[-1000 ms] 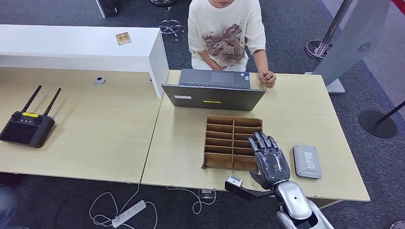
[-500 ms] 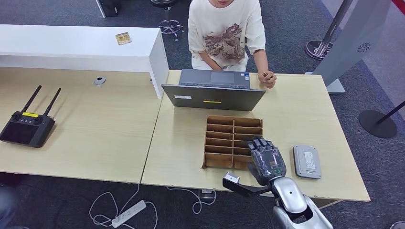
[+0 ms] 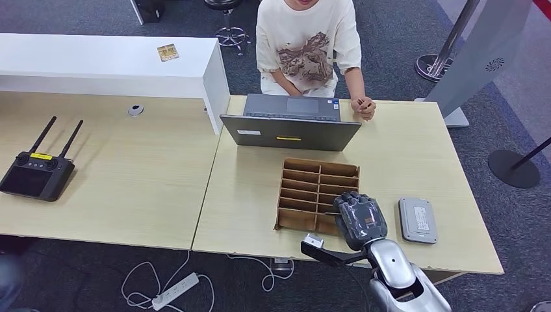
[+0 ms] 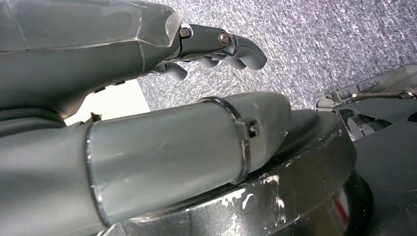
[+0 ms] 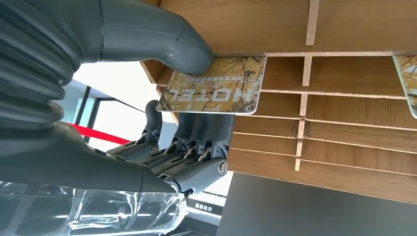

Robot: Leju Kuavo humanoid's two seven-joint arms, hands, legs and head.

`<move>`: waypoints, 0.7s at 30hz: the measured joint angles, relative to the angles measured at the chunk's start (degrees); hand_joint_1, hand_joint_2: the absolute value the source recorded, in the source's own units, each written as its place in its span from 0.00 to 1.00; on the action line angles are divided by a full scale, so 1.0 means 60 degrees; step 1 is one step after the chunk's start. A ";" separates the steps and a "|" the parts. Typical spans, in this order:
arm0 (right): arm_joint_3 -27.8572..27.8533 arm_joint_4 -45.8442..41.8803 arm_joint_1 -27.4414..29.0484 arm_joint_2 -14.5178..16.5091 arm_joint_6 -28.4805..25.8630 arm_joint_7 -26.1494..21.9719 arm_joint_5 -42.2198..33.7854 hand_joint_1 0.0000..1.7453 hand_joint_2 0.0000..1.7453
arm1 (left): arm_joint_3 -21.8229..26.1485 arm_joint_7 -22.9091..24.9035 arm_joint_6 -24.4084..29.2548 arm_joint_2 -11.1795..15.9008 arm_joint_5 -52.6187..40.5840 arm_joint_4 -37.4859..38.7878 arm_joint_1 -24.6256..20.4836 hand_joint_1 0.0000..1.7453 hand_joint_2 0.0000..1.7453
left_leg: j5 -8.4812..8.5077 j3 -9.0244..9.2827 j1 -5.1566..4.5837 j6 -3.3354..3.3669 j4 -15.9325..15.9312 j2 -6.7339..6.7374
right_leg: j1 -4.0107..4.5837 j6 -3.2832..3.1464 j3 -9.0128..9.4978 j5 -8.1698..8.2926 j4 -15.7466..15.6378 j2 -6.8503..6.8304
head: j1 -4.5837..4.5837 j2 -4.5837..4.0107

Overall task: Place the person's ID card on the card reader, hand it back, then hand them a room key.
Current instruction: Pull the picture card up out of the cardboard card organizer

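A wooden slotted organizer (image 3: 312,179) lies on the desk in front of the laptop. My right hand (image 3: 360,220) is at its near right corner with the fingers curled above the slots. In the right wrist view the thumb (image 5: 162,37) and fingers (image 5: 201,130) pinch a room key card (image 5: 216,91) printed "HOTEL", its far end against the organizer's dividers (image 5: 305,93). A second card (image 5: 408,78) lies in a neighbouring slot. The grey card reader (image 3: 417,220) sits just right of my hand. My left hand (image 4: 206,46) hangs by my body over the carpet, holding nothing.
A person (image 3: 305,45) sits across the desk behind an open laptop (image 3: 289,127), one hand (image 3: 365,107) resting on the desk edge. A black remote controller (image 3: 36,172) lies far left. A small card (image 3: 167,52) sits on the white counter (image 3: 97,62).
My right hand's fingers have curled from stretched out over the organizer to closed on a card above its near right slots, and the hand has moved slightly left.
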 joint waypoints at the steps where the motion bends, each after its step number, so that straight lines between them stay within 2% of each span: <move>1: 0.0002 0.0000 0.0000 0.0000 -0.0007 -0.0001 -0.0001 0.63 1.00 | 0.0000 0.0001 0.0001 0.0000 0.0000 0.0000 0.0000 0.00 0.00 | 0.0000 0.0000 0.0000 0.0000 0.0000 0.0000 | 0.0000 0.0000 0.0000 0.0000 0.0000 0.0000 | 0.0000 0.0000; 5: 0.0009 0.0000 0.0000 0.0000 -0.0026 -0.0003 -0.0002 0.64 1.00 | 0.0000 0.0002 0.0005 0.0000 -0.0002 0.0000 0.0000 0.00 0.00 | 0.0000 0.0000 0.0000 0.0000 0.0000 0.0000 | 0.0000 0.0000 0.0000 0.0000 0.0000 0.0000 | 0.0000 0.0000; 13: 0.0022 0.0015 0.0000 0.0000 -0.0115 -0.0074 -0.0072 0.77 1.00 | 0.0000 0.0005 0.0041 0.0000 -0.0004 0.0000 0.0000 0.00 0.00 | 0.0000 0.0000 0.0001 0.0000 0.0000 0.0000 | 0.0000 0.0000 0.0000 0.0000 0.0001 0.0000 | 0.0000 0.0000; 21: 0.0032 0.0017 -0.0001 0.0000 -0.0208 -0.0141 -0.0117 0.79 1.00 | 0.0000 0.0006 0.0024 0.0015 -0.0006 0.0000 -0.0001 0.00 0.00 | 0.0000 0.0000 0.0000 0.0000 0.0000 0.0000 | 0.0000 0.0000 -0.0001 0.0000 0.0000 0.0001 | 0.0000 0.0001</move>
